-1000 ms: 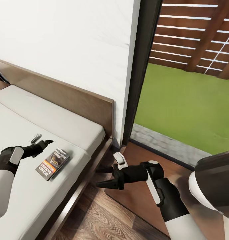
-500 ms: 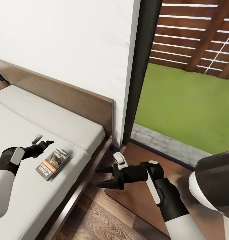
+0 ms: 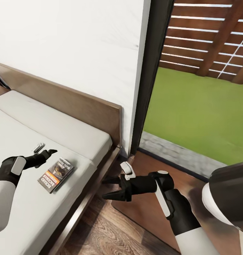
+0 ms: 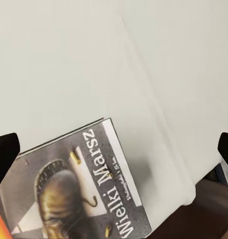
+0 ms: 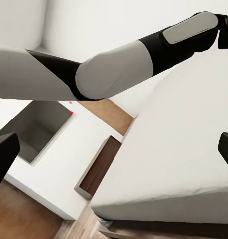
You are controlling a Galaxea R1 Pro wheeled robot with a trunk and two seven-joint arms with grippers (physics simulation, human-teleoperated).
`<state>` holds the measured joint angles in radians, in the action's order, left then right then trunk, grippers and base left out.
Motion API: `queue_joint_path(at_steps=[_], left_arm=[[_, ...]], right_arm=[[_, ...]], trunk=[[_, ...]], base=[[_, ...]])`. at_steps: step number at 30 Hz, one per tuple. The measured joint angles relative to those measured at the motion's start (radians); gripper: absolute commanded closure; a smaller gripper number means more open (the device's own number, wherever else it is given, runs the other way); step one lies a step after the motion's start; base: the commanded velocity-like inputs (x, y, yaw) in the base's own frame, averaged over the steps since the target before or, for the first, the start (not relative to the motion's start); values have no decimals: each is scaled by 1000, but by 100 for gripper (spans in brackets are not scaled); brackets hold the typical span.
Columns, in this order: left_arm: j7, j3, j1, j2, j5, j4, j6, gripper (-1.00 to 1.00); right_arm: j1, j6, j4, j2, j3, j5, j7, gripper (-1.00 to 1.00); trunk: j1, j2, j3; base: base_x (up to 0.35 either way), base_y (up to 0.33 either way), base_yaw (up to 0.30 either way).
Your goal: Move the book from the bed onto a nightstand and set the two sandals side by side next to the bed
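BEDROM CORNER, white wall [image 3: 75,46] meeting tall dark-framed window [image 3: 151,78], grass and slatted fence beyond. Barely any change over the last second: a slight shift of the head view, nothing on the mattress displaced. For the task, no progress yet, by the look of it, on the first errand, with the pick-up to come.

Across the lower left, the bed [image 3: 68,132], off-white mattress inside a dark wooden frame and headboard. Just beside its corner, under the right arm, the glossy reddish-brown top of the nightstand [image 3: 151,164], near and bare enough, apparently, to take a paperback.

Over the mattress, the left gripper [image 3: 45,149], fingers spread wide and holding nothing, poised just beside the far end of the book. Over the nightstand's edge, the right gripper [image 3: 110,187], likewise spread and empty, pointed toward the bed frame.

Flat on the mattress near the bed's edge, cover up, the book [image 3: 56,174], orange band and white lettering legible; seen close in the left wrist view [image 4: 81,186] between the parted fingertips.

In the way: little beyond the thinness of a paperback lying flush on soft bedding, likely awkward to pinch, and the right arm parked over the landing spot.
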<state>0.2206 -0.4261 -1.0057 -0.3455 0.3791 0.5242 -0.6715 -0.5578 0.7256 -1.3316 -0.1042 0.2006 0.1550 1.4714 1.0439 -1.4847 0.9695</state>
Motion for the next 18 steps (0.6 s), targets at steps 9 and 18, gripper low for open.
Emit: queue_joint_path(at_steps=[9,18], left_arm=[[0,0,0,0,0,-2,1,-100],[0,0,0,0,2,-3,18,-100]], right_arm=[[0,0,0,0,0,0,0,-100],[0,-1,0,0,0,0,0,-100]], trunk=[[0,0,0],[0,0,0]], base=[[28,24,0],[0,0,0]])
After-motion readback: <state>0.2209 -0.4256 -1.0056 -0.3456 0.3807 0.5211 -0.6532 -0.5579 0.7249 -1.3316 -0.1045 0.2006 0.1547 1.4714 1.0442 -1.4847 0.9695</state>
